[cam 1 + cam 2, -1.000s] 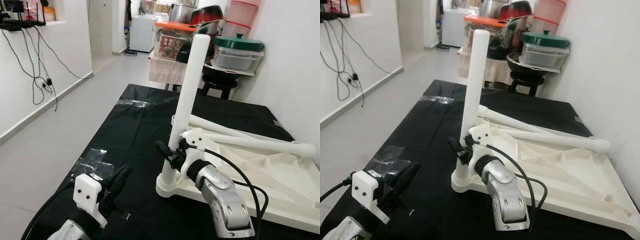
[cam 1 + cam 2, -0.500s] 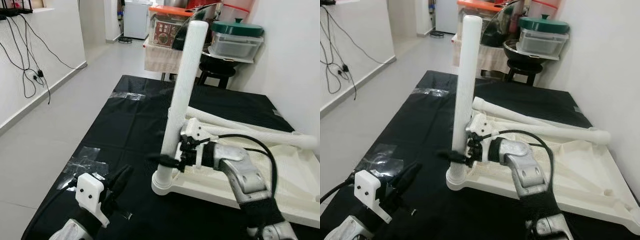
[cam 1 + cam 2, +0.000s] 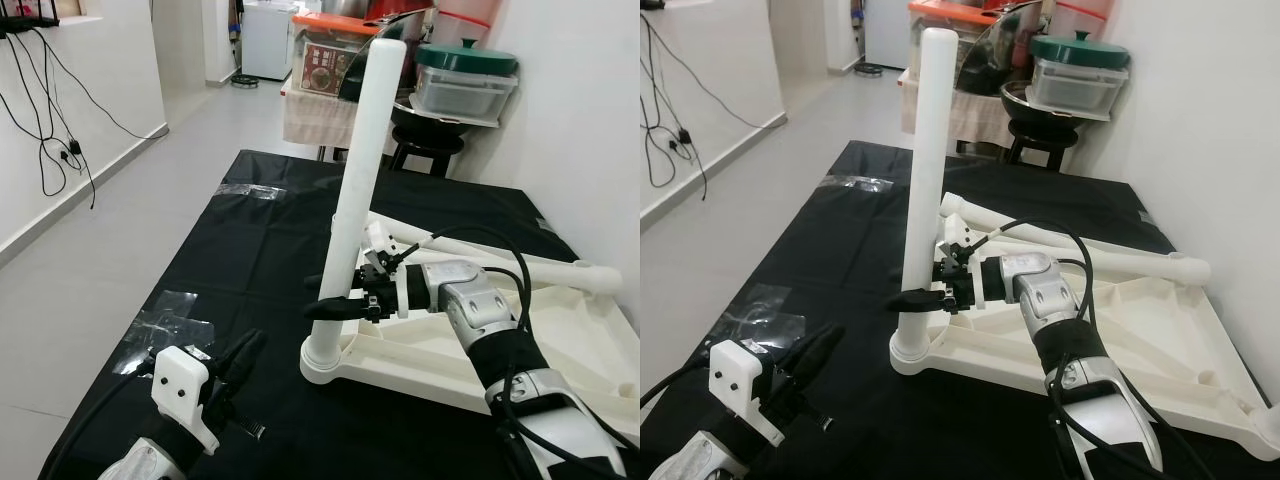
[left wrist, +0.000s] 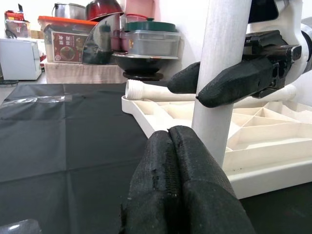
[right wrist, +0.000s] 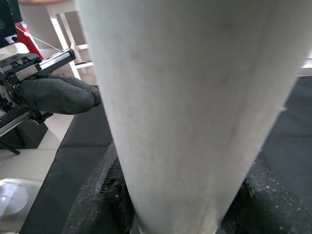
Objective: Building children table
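Observation:
A white plastic tabletop (image 3: pixel 575 345) lies upside down on a black sheet (image 3: pixel 250 240). One white table leg (image 3: pixel 362 170) stands upright in its near left corner socket (image 3: pixel 325 362). My right gripper (image 3: pixel 333 306) is shut on the leg's lower part, one black finger on each side, and the leg (image 5: pixel 195 97) looms close between them in the right wrist view. Two more legs (image 3: pixel 520 262) lie across the tabletop's far side. My left gripper (image 3: pixel 243 352) hangs low at the near left, shut on nothing, its fingertips (image 4: pixel 170 146) pointing forward, past the leg's left side.
Past the sheet's far end, a stool and a low table (image 3: pixel 440 150) carry pots and lidded containers (image 3: pixel 468 75). A white wall runs close along the right. Grey floor (image 3: pixel 120 220) lies to the left, with cables (image 3: pixel 60 140) on the left wall. Clear tape patches (image 3: pixel 175 320) stick to the sheet.
My right arm has swung from in front of the tabletop round to the right and now reaches the leg from that side. The leg has stayed upright. The left gripper has not moved.

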Available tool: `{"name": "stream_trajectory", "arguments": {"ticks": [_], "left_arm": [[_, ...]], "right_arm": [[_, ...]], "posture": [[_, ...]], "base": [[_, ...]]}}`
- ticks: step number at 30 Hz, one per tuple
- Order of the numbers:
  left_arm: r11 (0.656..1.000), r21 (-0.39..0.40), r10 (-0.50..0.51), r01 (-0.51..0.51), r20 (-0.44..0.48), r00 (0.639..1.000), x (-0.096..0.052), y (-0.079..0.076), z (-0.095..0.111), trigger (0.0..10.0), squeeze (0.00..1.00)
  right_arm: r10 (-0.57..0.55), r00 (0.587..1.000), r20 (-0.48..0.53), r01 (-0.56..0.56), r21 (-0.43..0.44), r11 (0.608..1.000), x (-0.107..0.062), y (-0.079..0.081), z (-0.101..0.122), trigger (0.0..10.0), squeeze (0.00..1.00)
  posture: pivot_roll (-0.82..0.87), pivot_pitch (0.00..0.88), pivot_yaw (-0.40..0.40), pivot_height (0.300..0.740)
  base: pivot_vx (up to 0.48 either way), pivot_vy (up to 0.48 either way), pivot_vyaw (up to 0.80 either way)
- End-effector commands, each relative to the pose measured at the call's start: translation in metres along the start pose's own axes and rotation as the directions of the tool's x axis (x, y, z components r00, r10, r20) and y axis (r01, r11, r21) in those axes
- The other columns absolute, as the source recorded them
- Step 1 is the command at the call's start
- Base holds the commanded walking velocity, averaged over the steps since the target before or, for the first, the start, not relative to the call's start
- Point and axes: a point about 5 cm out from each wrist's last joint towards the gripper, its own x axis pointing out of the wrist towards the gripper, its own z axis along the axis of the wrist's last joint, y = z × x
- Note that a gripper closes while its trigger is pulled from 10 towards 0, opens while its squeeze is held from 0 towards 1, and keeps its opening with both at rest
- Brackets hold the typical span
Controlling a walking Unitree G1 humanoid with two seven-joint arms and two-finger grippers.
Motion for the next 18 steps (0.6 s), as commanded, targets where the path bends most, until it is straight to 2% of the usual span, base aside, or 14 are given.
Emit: {"name": "stream_trajectory", "arguments": {"ticks": [1,4,5,6,7,8,9,10,11,12,13,14,15,18], "left_arm": [[1.000,-0.009,-0.002,0.002,-0.008,1.000,0.001,-0.003,-0.002,10.0,0.00],[1.000,-0.011,-0.003,0.002,-0.005,1.000,-0.001,-0.004,-0.001,10.0,0.00],[1.000,-0.011,-0.002,0.002,-0.004,1.000,-0.002,-0.004,0.000,10.0,0.00],[1.000,-0.011,-0.002,0.002,-0.004,1.000,-0.002,-0.004,0.000,10.0,0.00],[1.000,-0.011,-0.002,0.002,-0.003,1.000,-0.003,-0.004,0.001,10.0,0.00],[1.000,-0.011,-0.002,0.002,-0.003,1.000,-0.003,-0.004,0.001,10.0,0.00],[1.000,-0.011,-0.001,0.001,-0.003,1.000,-0.004,-0.002,0.001,10.0,0.00],[1.000,-0.011,-0.001,0.001,-0.003,1.000,-0.004,-0.002,0.001,10.0,0.00],[1.000,-0.011,0.000,0.000,-0.003,1.000,-0.005,-0.001,0.003,10.0,0.00],[1.000,-0.011,0.000,0.000,-0.003,1.000,-0.005,-0.001,0.003,10.0,0.00],[1.000,-0.012,-0.002,0.002,-0.006,1.000,-0.006,0.001,0.003,10.0,0.00],[1.000,-0.012,-0.002,0.002,-0.006,1.000,-0.006,0.001,0.003,10.0,0.00],[1.000,-0.012,-0.005,0.005,-0.009,1.000,-0.007,0.002,0.003,10.0,0.00],[1.000,-0.017,-0.010,0.010,-0.010,1.000,-0.006,0.003,0.003,10.0,0.00]], "right_arm": [[-0.021,0.999,0.031,0.021,0.016,1.000,-0.005,-0.001,-0.001,0.0,0.00],[-0.127,0.991,0.043,0.126,0.024,0.992,-0.018,0.010,-0.019,0.0,0.00],[-0.189,0.982,0.029,0.188,0.030,0.982,-0.020,0.017,-0.026,0.0,0.00],[-0.189,0.982,0.029,0.188,0.030,0.982,-0.020,0.017,-0.026,0.0,0.00],[-0.276,0.961,0.020,0.275,0.041,0.961,-0.019,0.024,-0.033,0.0,0.00],[-0.276,0.961,0.020,0.275,0.041,0.961,-0.019,0.024,-0.033,0.0,0.00],[-0.590,0.807,-0.006,0.587,0.106,0.802,-0.005,0.029,-0.046,0.0,0.00],[-0.590,0.807,-0.006,0.587,0.106,0.802,-0.005,0.029,-0.046,0.0,0.00],[-0.704,0.705,-0.088,0.707,0.163,0.688,0.009,0.059,-0.065,0.0,0.00],[-0.704,0.705,-0.088,0.707,0.163,0.688,0.009,0.059,-0.065,0.0,0.00],[-0.766,0.636,-0.092,0.771,0.092,0.630,0.015,0.074,-0.062,0.0,0.00],[-0.766,0.636,-0.092,0.771,0.092,0.630,0.015,0.074,-0.062,0.0,0.00],[-0.784,0.618,-0.062,0.786,0.062,0.615,0.018,0.080,-0.055,0.0,0.00],[-0.784,0.617,-0.067,0.787,0.072,0.613,0.015,0.075,-0.056,0.0,0.00]], "posture": [[0.03,0.000,-0.146,0.740],[0.02,0.000,-0.154,0.740],[0.01,0.000,-0.157,0.740],[0.01,0.000,-0.157,0.740],[0.01,0.000,-0.157,0.740],[0.01,0.000,-0.157,0.740],[0.00,0.005,-0.149,0.740],[0.00,0.005,-0.149,0.740],[-0.02,0.019,-0.137,0.740],[-0.02,0.019,-0.137,0.740],[-0.03,0.022,-0.116,0.740],[-0.03,0.022,-0.116,0.740],[-0.03,0.022,-0.116,0.740],[-0.02,0.011,-0.123,0.740]], "base": [[0.000,0.000,0.00],[0.000,0.000,0.00],[0.000,0.000,0.00],[0.000,0.000,0.00],[0.000,0.000,0.00],[0.000,0.000,0.00],[0.000,0.000,0.00],[0.000,0.000,0.00],[0.000,0.000,0.00],[0.000,0.000,0.00],[0.000,0.000,0.00],[0.000,0.000,0.00],[0.000,0.000,0.00],[0.000,0.000,0.00]]}}
